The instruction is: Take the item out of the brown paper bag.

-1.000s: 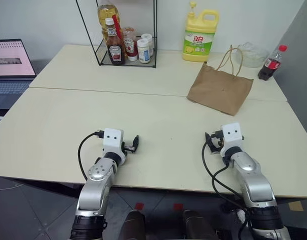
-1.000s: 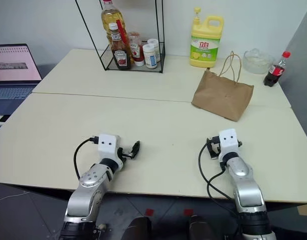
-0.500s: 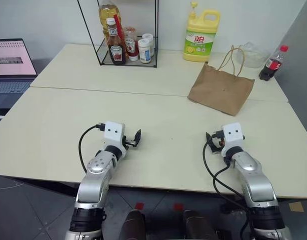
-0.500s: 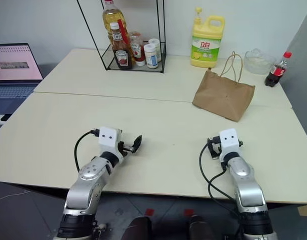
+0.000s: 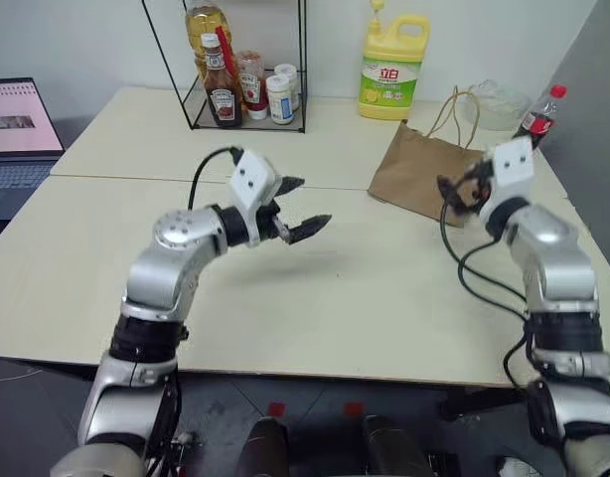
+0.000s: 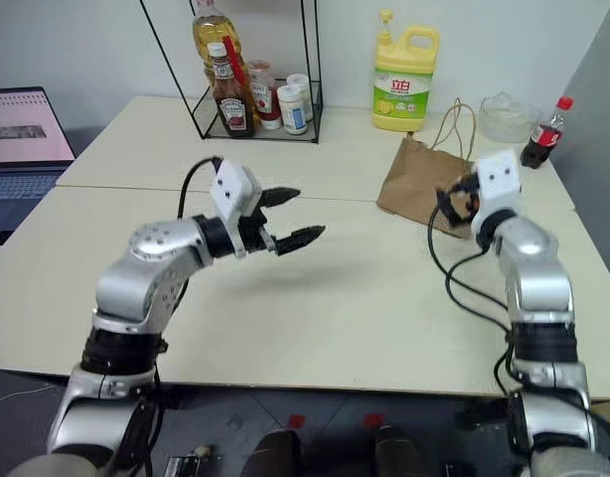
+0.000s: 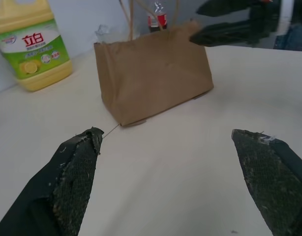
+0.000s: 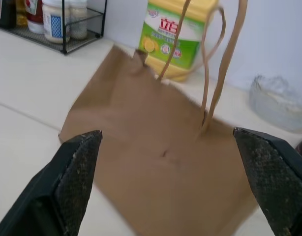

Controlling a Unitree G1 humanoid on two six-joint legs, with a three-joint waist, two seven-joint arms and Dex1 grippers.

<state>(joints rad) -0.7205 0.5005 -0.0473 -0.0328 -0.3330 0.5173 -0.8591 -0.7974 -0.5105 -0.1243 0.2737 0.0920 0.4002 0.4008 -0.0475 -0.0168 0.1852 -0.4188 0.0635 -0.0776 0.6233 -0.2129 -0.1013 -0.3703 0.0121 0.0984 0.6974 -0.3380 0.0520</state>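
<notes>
my left gripper point(image 5: 303, 207) hangs above the cream table point(image 5: 315, 298), its two black fingers spread wide apart with nothing between them, pointing across toward the brown paper bag point(image 5: 424, 174). my right gripper point(image 5: 456, 194) is raised just in front of that bag, fingers also standing wide apart and empty, level with the bag's face. the bag lies on the far right part of the table, creased, its tan twine handles point(image 8: 210, 64) looping up toward the wall. the item i am to take out cannot be seen; the bag's paper hides whatever is inside. just behind the bag stands a yellow detergent jug point(image 5: 391, 70) with a green label. beside the bag, toward the right edge, sit a clear glass bowl point(image 6: 507, 114) and a dark cola bottle point(image 6: 542, 134) with a red cap. a black wire rack point(image 5: 247, 94) holding sauce bottles and jars (an oil bottle rises at its back) stands at the far middle. an open laptop point(image 5: 17, 124) sits off the table's left end.
</notes>
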